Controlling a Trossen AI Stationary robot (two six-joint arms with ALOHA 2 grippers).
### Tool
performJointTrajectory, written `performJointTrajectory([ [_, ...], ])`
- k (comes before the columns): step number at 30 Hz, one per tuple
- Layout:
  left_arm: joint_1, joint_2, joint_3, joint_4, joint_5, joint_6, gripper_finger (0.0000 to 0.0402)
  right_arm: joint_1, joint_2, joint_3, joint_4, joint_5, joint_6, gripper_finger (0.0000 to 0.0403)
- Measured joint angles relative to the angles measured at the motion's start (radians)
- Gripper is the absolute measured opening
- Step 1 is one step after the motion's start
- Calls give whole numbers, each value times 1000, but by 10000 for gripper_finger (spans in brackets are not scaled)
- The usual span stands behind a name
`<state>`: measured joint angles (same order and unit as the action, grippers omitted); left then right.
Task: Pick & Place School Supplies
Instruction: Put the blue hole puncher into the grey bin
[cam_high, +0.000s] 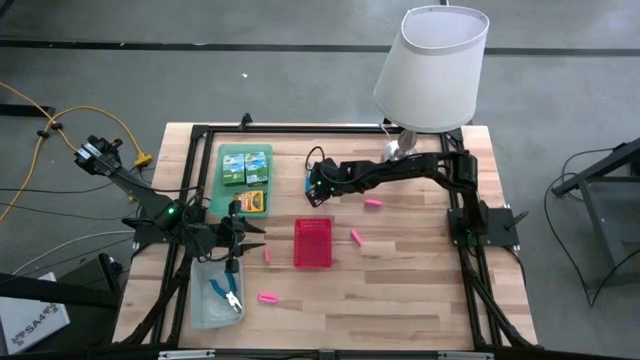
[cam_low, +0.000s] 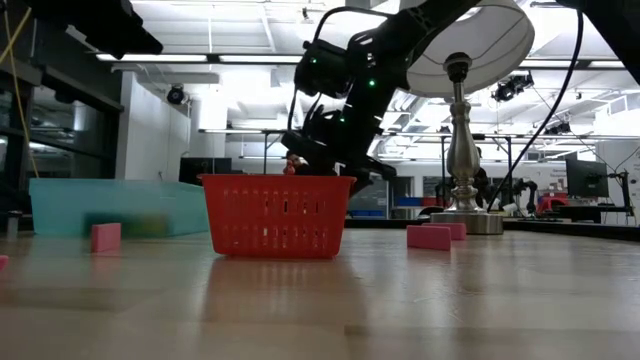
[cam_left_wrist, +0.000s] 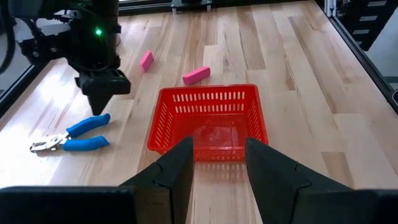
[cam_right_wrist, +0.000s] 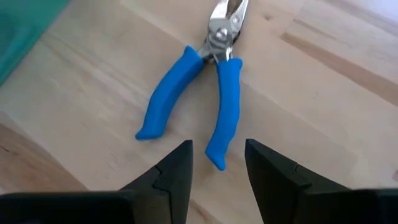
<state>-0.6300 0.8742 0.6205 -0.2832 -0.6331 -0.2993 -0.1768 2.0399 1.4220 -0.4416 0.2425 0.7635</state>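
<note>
Right wrist view: the right gripper (cam_right_wrist: 217, 158) hangs over a blue-handled tool (cam_right_wrist: 199, 93) lying flat on the wooden table (cam_right_wrist: 323, 93), its fingers parted by a narrow gap and holding nothing. The tool lies just ahead of the fingertips, the end of one handle reaching almost into the gap. Its long axis runs roughly straight away from the gripper, metal nose pointing away, the two handles splaying back toward the fingers.

To take it well, the gripper would likely need to move forward over the spot where the handles meet near the pivot, turn so the fingers close across the long axis, and open enough to span both handles before lowering; pinching only one handle tip may let the tool swing.

In the high view the left gripper (cam_high: 248, 240) waits beside the clear bin (cam_high: 200, 310), facing the red basket (cam_high: 312, 243), fingers slightly apart and empty. Pink blocks (cam_high: 372, 203) lie scattered off to the side.
</note>
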Motion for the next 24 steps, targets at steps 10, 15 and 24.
performJointTrajectory([
  [10, 0, 0, 0, 4, 1, 0, 138, 0, 36, 0, 56, -5, -8, 138],
  [15, 0, 0, 0, 9, 1, 0, 138, -2, 55, 3, 67, -5, -9, 138],
  [24, 0, 0, -1, 11, 1, 0, 138, -5, 78, 0, 59, -15, -8, 138],
])
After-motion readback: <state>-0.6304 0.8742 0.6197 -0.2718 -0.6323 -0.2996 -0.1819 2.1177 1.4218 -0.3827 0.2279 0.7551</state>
